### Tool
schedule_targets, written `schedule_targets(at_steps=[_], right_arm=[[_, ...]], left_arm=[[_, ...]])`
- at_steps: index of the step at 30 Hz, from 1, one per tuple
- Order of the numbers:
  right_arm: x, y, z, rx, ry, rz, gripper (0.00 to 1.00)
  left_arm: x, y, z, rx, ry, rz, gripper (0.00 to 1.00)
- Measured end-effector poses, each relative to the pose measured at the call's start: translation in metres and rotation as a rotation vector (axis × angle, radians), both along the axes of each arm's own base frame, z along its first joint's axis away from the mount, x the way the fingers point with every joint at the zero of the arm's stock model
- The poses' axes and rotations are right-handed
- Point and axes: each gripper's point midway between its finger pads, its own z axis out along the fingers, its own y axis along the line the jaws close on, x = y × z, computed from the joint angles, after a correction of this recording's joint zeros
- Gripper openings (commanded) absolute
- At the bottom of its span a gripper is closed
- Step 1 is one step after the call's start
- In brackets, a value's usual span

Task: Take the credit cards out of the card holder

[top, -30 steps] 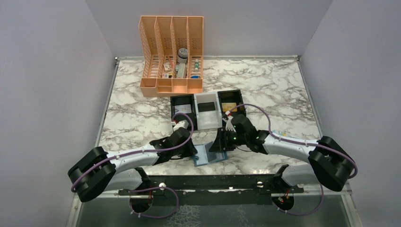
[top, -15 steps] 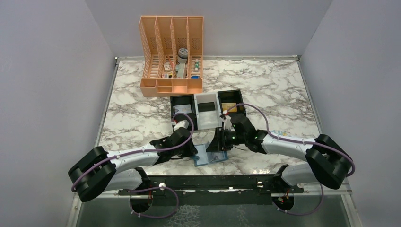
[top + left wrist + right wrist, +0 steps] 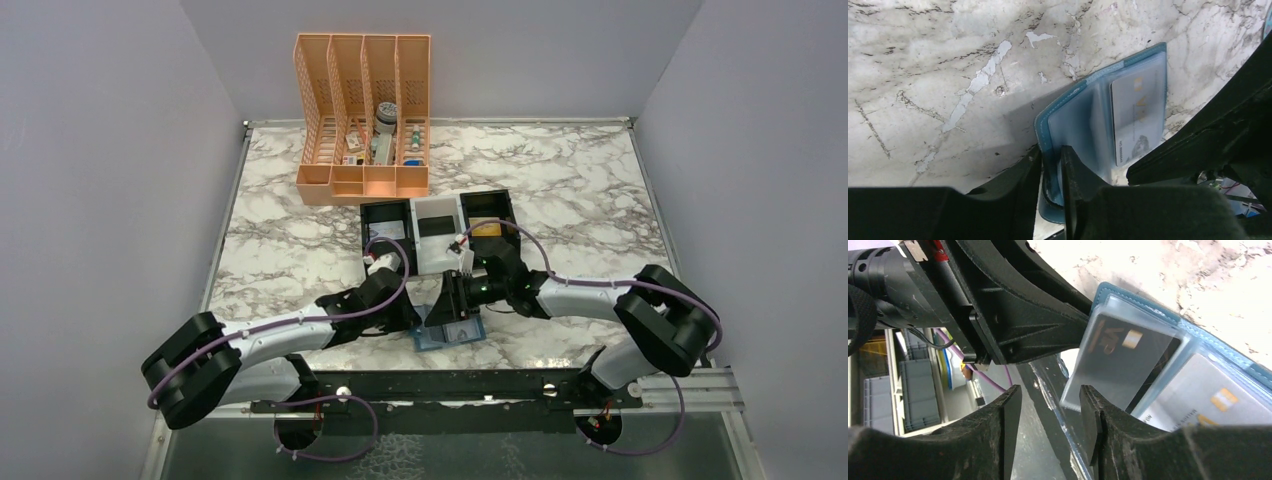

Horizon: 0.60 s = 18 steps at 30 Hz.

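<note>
1. Pinching the card holder (image 3: 1073,120) at its near corner, the left gripper (image 3: 1050,162) had both fingers clamped on the blue edge.
2. The right gripper (image 3: 1048,405) held its fingers a little apart with nothing caught between them. A black card (image 3: 1128,365) in a clear sleeve sat at two o'clock of that gap.
3. A pale card (image 3: 1198,390) lay at four o'clock of the black one, cut off by a finger and the frame edge.
4. From above, the holder (image 3: 445,338) lay on the marble table (image 3: 290,240) at six o'clock of the black-and-white tray (image 3: 385,207). Both grippers covered part of it, and the fingertips could not be made out there.
5. The left wrist view showed a grey card (image 3: 1138,115) under plastic, with its print too blurred to read.
</note>
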Motion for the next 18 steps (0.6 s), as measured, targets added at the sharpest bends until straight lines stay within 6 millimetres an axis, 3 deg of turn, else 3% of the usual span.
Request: schedule_targets(at_steps=[7, 18], right_arm=[[-0.001, 0.001, 0.012, 0.032, -0.029, 0.016, 0.55], [0.025, -0.017, 0.013, -0.087, -0.117, -0.172, 0.45]], left_arm=[[0.001, 0.002, 0.013, -0.028, -0.024, 0.018, 0.41], [0.001, 0.015, 0.021, -0.011, -0.038, 0.063, 0.65]])
